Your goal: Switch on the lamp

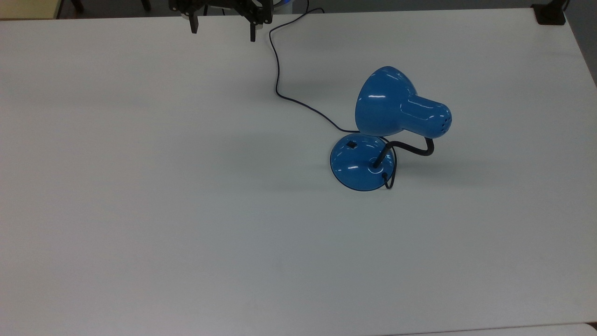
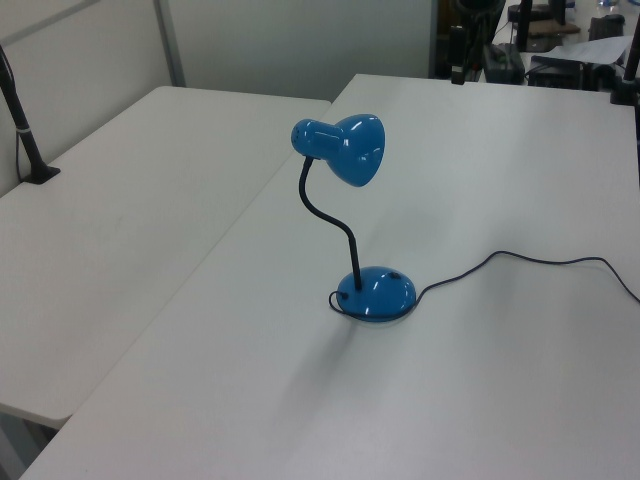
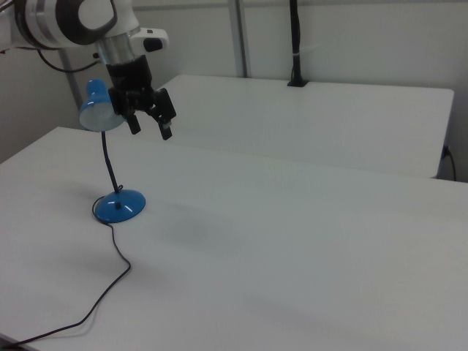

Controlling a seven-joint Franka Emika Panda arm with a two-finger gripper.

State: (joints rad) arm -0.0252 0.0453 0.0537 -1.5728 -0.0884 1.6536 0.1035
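fingers (image 1: 223, 29) spread wide, empty, above white table (image 1: 140, 210) holding lamp (image 1: 373, 135).

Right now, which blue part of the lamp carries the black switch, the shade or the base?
The base: the round disc on the table, switch near its edge; the shade sits higher.

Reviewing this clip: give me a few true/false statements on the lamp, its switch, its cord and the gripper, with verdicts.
1. The gripper is open, up off the table. True.
2. The gripper touches the lamp. False: it is well apart from it in the top view.
3. The switch sits on the lamp's base. True.
4. The lamp lies on its side. False: it stands upright.
5. The cord runs across the table. True.
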